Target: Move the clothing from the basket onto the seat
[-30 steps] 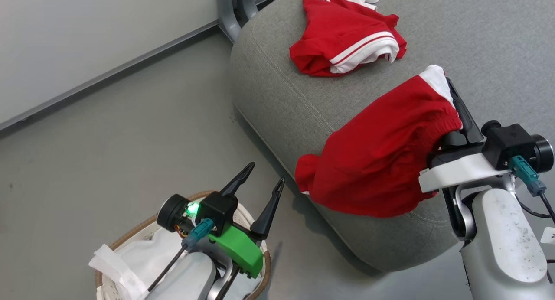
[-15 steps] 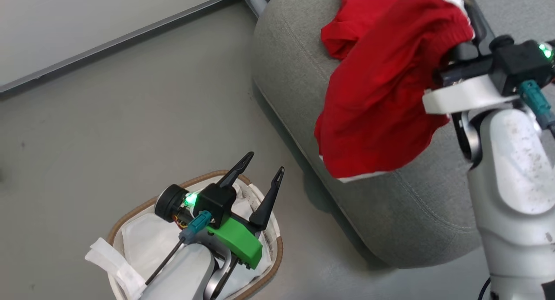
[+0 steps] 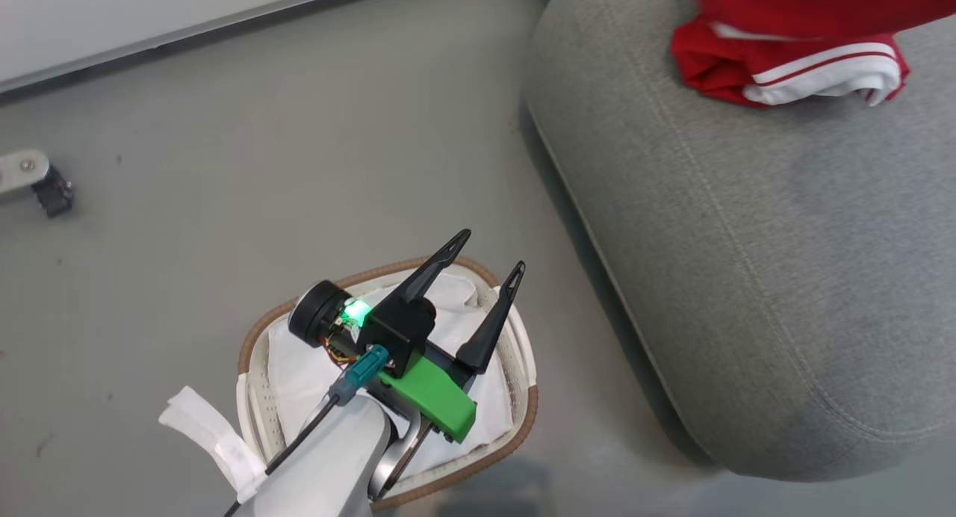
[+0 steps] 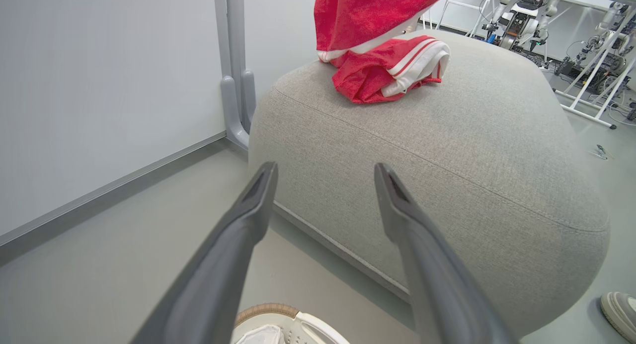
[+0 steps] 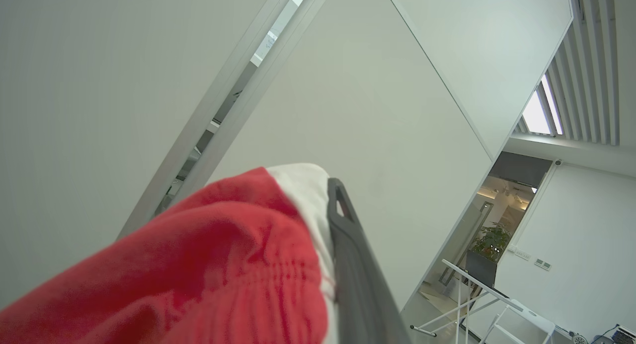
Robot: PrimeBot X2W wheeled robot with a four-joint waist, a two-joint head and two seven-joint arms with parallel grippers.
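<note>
Well, the shorts hang pinched in the closed fingers of the right gripper, which tilts upward high over the seat, just above the jersey lying there. I'd lower until the cloth pools on the cushion beside the jersey, well in from the rounded edge, and only then let go. The left gripper hovers over the basket, fingers spread wide, holding nothing, aimed towards the seat.

You've got the jersey crumpled on the grey seat, red shorts hanging just above it, the basket on the floor nearby.
</note>
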